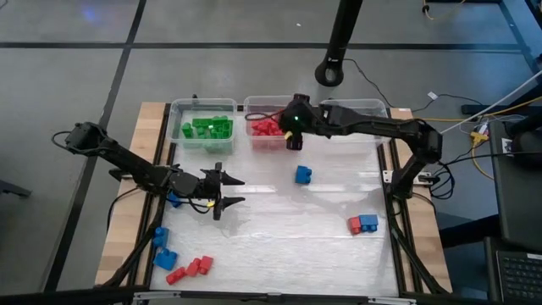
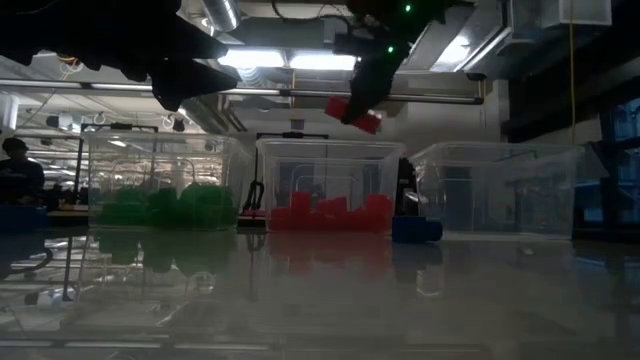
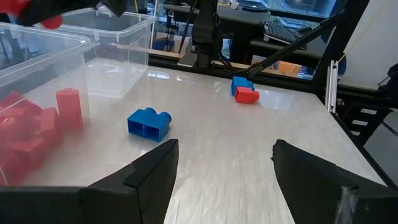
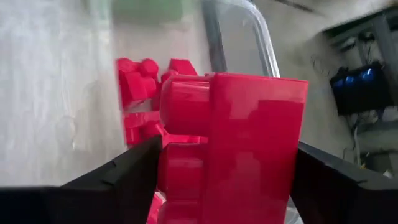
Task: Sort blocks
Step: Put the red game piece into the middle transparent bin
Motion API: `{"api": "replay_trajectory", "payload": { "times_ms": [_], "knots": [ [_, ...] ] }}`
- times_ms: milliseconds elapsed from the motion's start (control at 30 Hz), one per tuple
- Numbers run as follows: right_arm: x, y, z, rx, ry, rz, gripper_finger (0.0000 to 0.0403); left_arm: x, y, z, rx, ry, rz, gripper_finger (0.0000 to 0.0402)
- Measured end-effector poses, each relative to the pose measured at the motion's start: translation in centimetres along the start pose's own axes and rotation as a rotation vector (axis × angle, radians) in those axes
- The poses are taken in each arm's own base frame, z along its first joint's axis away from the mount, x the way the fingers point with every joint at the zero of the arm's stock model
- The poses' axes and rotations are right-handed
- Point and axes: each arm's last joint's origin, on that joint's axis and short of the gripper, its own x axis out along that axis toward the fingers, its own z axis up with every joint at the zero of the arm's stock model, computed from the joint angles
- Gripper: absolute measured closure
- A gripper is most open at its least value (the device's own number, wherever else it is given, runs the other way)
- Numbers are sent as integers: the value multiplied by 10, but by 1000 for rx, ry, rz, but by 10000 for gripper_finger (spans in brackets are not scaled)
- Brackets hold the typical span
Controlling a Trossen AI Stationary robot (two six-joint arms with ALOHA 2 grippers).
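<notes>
The right gripper (image 1: 293,135) hangs above the near edge of the middle bin (image 1: 254,105), its fingers clamped on a red block (image 4: 242,149) that fills the space between them in the right wrist view; in the low view that same block (image 2: 352,112) sits in the air above the bin, clear of the red pile (image 2: 330,214) below it. Beneath and just beyond the gripper the pile lies inside the middle bin, with the green blocks (image 1: 207,128) in the left bin (image 1: 178,110) off to one side and the right bin (image 1: 373,106) on the other. A single blue block (image 1: 303,174) rests on the table (image 1: 279,229) a little nearer than the right gripper, and a red and blue pair (image 1: 362,224) lies farther out toward the right arm's base. The left gripper (image 1: 229,191) hovers high over the table, well apart from the right one, its fingers (image 3: 149,177) spread wide with nothing between them. Ahead of it, past its fingertips, sits the single blue block, and beyond that the red and blue pair. Behind it, by the left arm, lie several blue blocks (image 1: 163,247) and a few red blocks (image 1: 190,269) near the table's front corner.
</notes>
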Motion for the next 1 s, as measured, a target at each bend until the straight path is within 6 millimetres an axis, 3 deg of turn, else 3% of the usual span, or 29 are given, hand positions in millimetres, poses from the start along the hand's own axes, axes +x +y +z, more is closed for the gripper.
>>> {"api": "replay_trajectory", "payload": {
  "times_ms": [133, 300, 400, 500, 667, 800, 1000],
  "knots": [
    [10, -3, -6, 45, 37, 11, 62, 0, 0, 0, 0, 0, 0, 156],
    [7, 0, -5, 11, 51, 5, 29, 0, 0, 0, -2, 0, 0, 156],
    [-5, 2, -1, -18, 63, 68, 19, 0, 0, 0, -3, 0, 0, 156],
    [-30, 12, 5, -39, 120, 165, 19, 0, 0, 0, -4, 0, 0, 156],
    [-78, 57, 10, -113, 270, 329, 22, 0, 0, 0, 0, 3, 1, 156],
    [-109, 103, 1, -180, 412, 392, 22, 0, 0, 0, 0, 3, 1, 156],
    [-137, 171, -23, -223, 534, 441, 23, 0, 0, 0, 0, 3, 1, 156]
  ]
}}
